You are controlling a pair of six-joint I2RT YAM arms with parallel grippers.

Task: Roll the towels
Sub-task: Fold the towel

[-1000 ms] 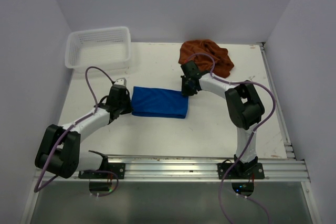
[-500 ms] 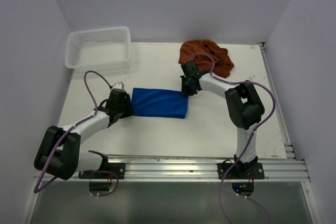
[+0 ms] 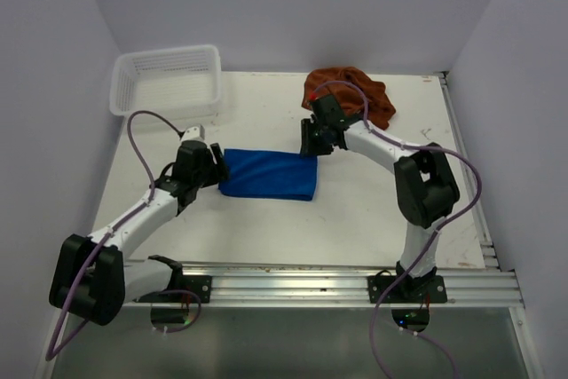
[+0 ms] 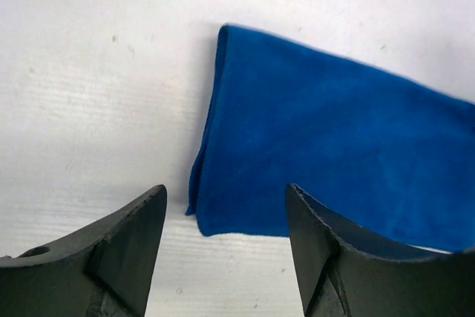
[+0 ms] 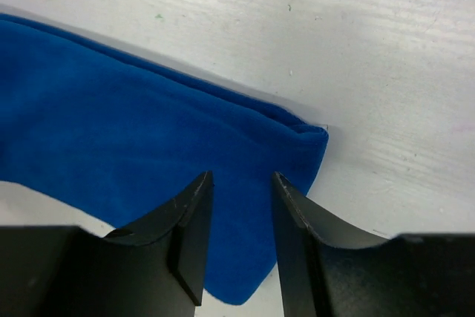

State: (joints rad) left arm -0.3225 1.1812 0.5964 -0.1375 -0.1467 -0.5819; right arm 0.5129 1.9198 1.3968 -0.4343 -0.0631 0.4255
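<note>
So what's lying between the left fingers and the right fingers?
Only the folded blue towel, flat on the table: the left fingers are at its left end, the right fingers at its far right corner. The top view shows this.

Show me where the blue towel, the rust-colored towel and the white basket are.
blue towel (image 3: pixel 269 175): top external view, middle of the folded cloth.
rust towel (image 3: pixel 374 106): top external view, right part of the crumpled heap.
white basket (image 3: pixel 165 106): top external view, its near wall.

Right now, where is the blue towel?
In the top view the blue towel lies folded flat mid-table, between the left gripper and right gripper, with the brown towel heaped beyond it.
</note>
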